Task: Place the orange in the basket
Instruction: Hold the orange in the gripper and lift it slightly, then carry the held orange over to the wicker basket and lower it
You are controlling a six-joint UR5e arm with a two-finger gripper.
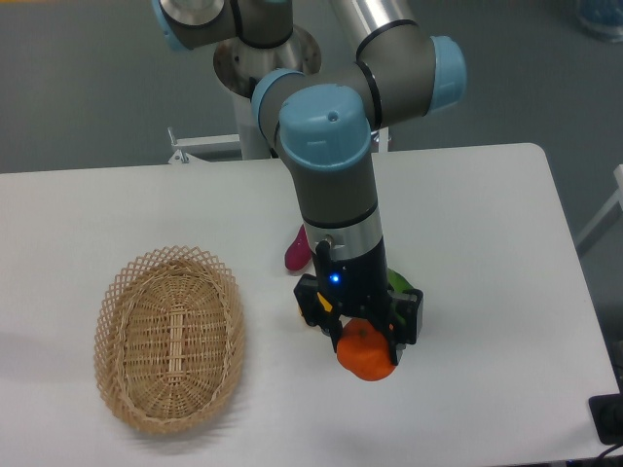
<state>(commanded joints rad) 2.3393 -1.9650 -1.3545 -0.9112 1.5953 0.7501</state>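
Note:
The orange (365, 355) is small, round and bright orange, and it sits between the fingers of my gripper (364, 342) right of the table's middle. My gripper points down and is shut on the orange. The fruit is held clear of the table. The basket (169, 337) is an oval of pale tan wicker with an open lattice rim, lying on the left part of the table, well to the left of my gripper. Nothing lies inside it.
A pink-magenta object (296, 250) lies behind the arm near the table's middle. A green object (398, 282) peeks out just right of the wrist. The white table (487, 243) ends at a rounded right edge; the arm's base stands at the back.

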